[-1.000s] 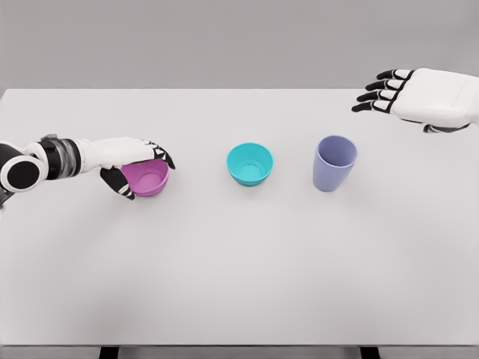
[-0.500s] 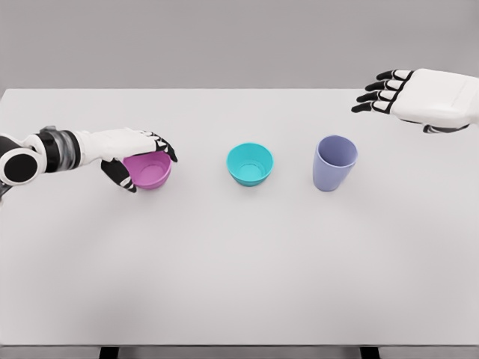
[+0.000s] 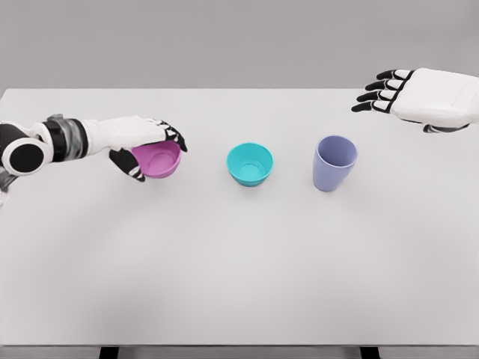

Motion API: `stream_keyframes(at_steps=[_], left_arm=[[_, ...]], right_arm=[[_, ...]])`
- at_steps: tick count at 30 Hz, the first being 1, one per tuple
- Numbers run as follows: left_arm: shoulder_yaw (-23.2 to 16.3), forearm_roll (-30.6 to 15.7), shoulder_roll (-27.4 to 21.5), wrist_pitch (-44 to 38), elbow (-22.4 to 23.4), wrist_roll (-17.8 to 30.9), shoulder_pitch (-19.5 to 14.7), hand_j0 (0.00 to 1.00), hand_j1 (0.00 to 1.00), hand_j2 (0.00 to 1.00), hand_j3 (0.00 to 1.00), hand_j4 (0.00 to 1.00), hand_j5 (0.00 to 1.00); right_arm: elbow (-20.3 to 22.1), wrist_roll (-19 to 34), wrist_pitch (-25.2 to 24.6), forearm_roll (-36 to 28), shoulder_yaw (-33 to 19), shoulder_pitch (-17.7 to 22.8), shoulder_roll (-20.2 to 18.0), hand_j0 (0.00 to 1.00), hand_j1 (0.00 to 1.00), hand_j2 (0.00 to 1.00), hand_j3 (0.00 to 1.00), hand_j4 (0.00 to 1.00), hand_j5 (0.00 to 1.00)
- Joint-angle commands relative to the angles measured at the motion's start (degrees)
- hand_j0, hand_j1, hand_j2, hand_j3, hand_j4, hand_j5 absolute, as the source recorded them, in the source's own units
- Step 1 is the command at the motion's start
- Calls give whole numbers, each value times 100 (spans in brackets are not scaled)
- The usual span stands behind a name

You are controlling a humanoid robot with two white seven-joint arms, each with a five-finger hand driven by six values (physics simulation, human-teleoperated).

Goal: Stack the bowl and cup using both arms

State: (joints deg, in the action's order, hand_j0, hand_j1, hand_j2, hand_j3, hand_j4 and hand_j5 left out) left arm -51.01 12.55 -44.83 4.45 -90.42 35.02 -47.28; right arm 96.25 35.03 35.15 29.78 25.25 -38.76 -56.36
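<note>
A pink bowl is held just above the white table at the left, with my left hand shut on it, fingers over the far rim and thumb under the near side. A teal bowl stands at the table's middle. To its right stands a lavender cup, upright. My right hand hovers open above the far right of the table, fingers stretched to the left, well apart from the cup.
The table's front edge runs along the bottom of the view, with dark legs showing below it. A plain grey wall lies behind the far edge.
My left hand has lifted the pink bowl and carried it to the right, toward the teal bowl. The right hand has stayed still.
</note>
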Motion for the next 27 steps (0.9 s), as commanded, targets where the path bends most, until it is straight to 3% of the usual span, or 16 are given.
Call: stream_keyframes(at_steps=[1, 27], left_arm=[[-14, 10, 106, 12, -2, -2, -9, 77, 77, 77, 77, 77, 77], [-23, 309, 818, 3, 24, -2, -211, 77, 77, 77, 77, 77, 77]], right_arm=[[-1, -3, -15, -16, -3, 0, -7, 100, 100, 100, 100, 100, 100], [-1, -3, -15, -16, -3, 0, -16, 100, 100, 100, 100, 100, 100]])
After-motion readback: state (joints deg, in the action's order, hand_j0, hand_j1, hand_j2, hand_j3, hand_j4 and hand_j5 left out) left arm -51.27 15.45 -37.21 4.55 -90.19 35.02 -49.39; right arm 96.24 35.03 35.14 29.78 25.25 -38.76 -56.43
